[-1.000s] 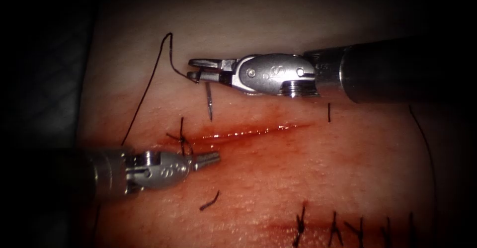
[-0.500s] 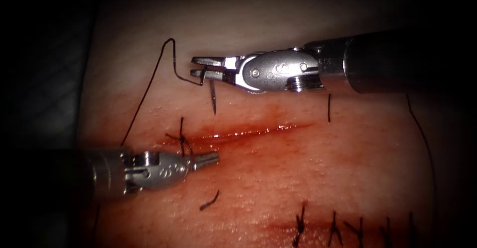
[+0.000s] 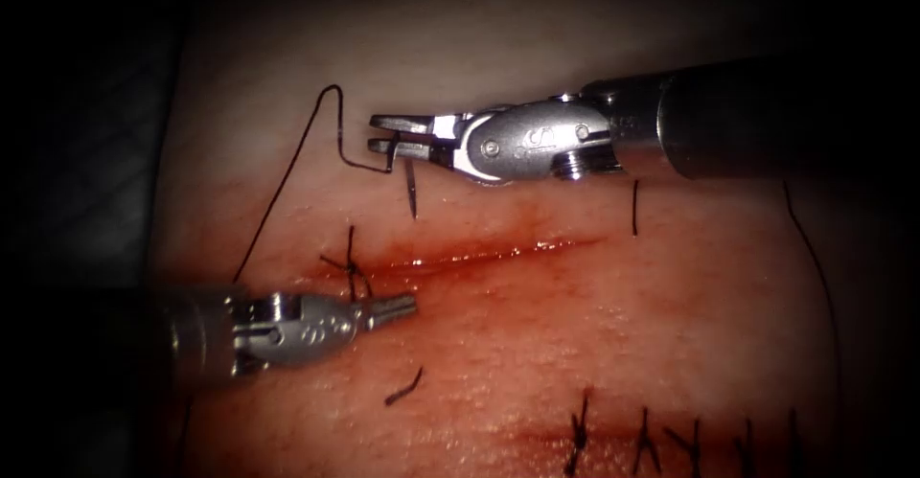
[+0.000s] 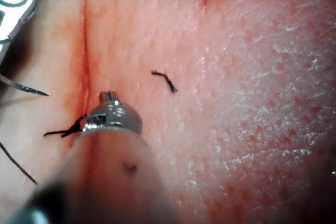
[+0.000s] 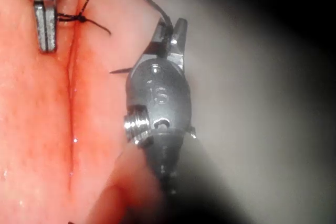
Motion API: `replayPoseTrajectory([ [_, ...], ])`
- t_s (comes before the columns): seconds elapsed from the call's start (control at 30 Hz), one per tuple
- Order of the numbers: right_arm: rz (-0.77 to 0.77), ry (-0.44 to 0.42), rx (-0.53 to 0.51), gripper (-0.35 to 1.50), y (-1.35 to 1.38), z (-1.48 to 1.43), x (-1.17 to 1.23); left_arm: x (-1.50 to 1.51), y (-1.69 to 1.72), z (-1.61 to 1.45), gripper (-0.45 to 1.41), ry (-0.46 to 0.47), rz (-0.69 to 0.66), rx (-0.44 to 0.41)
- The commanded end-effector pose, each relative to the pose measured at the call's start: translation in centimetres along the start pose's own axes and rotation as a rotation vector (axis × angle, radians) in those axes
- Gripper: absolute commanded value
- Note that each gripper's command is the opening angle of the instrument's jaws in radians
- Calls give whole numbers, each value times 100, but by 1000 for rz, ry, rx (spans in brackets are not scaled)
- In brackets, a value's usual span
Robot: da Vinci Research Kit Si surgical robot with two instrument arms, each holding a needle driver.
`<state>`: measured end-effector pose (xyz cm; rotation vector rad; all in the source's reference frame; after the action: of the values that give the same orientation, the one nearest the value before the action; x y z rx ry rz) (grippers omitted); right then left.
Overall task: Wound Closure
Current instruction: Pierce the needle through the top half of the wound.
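**Needle held clear of the tissue, above the cut**

The pale pink pork-belly tissue (image 3: 671,325) carried a thin red horizontal cut (image 3: 498,250) wet with red fluid (image 3: 450,260). The right arm's silver wristed claw (image 3: 388,133), at 12 o'clock from the cut, was clamped on the slim curved steel needle (image 3: 410,191) near its thread end; the needle hung point-down toward 6 o'clock, outside the tissue. The long dark thread (image 3: 287,167) looped from the needle toward 8 o'clock. The left arm's smaller silver claw (image 3: 407,303) lay closed and empty just below the cut, beside a dark knotted stitch (image 3: 353,267). A short cut thread end (image 3: 404,387) lay at 6 o'clock.
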<state>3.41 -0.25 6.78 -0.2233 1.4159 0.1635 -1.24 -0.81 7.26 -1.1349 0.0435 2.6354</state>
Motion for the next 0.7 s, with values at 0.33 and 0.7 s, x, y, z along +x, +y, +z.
replayPoseTrajectory([
  [0.33,-123,16,7,-35,-22,-9,-18,1,3,-3,-45,1,-13,-6],
  [0.7,-305,67,59,-35,-72,-34,-35,1,3,-16,-45,-5,-20,-11],
])
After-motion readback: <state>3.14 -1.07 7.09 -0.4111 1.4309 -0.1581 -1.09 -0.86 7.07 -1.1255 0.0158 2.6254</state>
